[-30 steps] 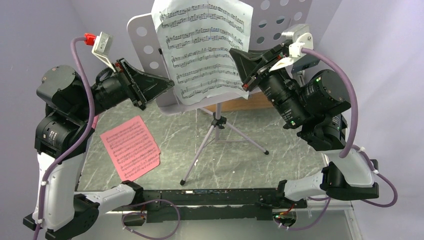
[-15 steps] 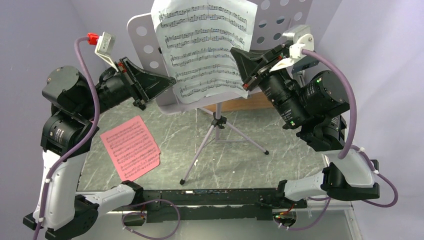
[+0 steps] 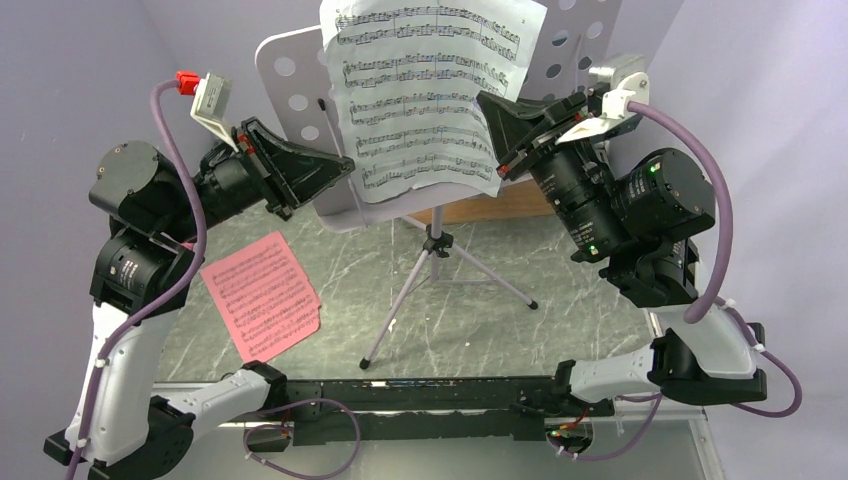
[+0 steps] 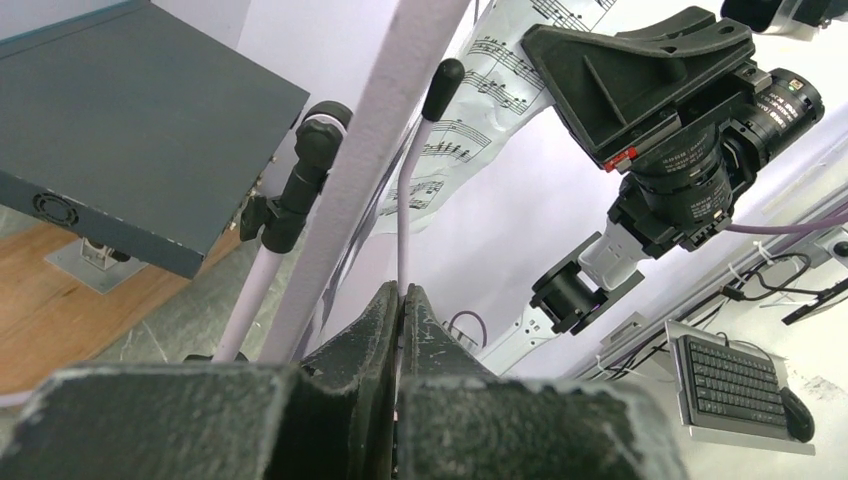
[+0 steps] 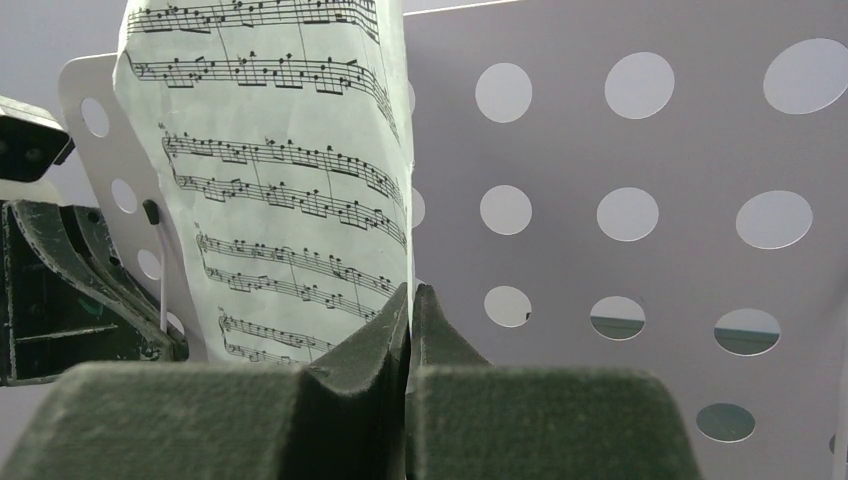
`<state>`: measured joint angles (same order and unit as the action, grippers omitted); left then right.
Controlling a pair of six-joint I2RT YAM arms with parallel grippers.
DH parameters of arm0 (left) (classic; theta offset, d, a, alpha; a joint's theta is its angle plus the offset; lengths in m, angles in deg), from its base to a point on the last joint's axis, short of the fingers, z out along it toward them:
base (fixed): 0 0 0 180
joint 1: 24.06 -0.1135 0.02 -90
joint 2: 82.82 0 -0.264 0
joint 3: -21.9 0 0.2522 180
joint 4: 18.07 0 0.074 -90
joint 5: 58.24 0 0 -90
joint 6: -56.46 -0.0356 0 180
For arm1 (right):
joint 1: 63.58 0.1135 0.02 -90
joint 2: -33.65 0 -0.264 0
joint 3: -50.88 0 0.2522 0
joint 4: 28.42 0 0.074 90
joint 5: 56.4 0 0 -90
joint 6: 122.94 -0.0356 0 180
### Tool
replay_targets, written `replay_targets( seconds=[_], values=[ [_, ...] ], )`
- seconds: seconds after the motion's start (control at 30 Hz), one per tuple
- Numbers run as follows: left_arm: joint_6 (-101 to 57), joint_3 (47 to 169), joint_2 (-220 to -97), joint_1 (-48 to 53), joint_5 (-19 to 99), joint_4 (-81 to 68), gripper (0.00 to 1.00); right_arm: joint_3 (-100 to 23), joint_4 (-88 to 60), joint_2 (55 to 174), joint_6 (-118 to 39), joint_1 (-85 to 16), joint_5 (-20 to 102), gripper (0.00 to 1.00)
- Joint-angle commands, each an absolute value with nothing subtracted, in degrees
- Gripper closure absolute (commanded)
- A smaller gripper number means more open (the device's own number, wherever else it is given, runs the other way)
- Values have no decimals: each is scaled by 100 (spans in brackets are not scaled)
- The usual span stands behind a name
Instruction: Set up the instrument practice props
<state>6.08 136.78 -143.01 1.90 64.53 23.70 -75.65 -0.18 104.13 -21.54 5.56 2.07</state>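
The pale lavender perforated desk (image 3: 290, 85) stands on the silver tripod (image 3: 415, 285) at the back of the table. My right gripper (image 3: 484, 100) is shut on the right edge of the white music sheet (image 3: 420, 95) and holds it upright in front of the desk. The right wrist view shows the sheet (image 5: 280, 170) pinched between the jaws of my right gripper (image 5: 410, 292), with the desk (image 5: 600, 140) behind. My left gripper (image 3: 347, 167) is shut on the desk's thin lavender page-holder rod (image 4: 405, 210). The pink sheet (image 3: 262, 293) lies flat on the table at the left. The microphone and mic stand are out of view.
A dark flat box (image 4: 130, 120) sits on a wooden board (image 4: 50, 330) behind the stand. The board also shows under the desk in the top view (image 3: 495, 208). The tripod's legs spread across the middle of the marbled table (image 3: 580, 340). Purple walls close in on both sides.
My right gripper has carried the white sheet slightly to the right across the desk. My left gripper has closed on the rod.
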Motion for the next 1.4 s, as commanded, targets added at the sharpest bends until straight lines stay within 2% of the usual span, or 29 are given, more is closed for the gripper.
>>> replay_targets(
  seconds=[0.0, 0.63, 1.37],
  values=[
    [261, 13515, -14305, 177, 6498, 2032, 100, -7693, -224, 10471, -2195, 559, 181, 100],
    [-514, 13203, -14106, 176, 6797, 1609, 100, -7852, -202, 10616, -2204, 556, 159, 100],
    [-534, 13094, -14024, 178, 6749, 1485, 100, -8080, -11, 10937, -2308, 559, 1254, 100]
  ],
)
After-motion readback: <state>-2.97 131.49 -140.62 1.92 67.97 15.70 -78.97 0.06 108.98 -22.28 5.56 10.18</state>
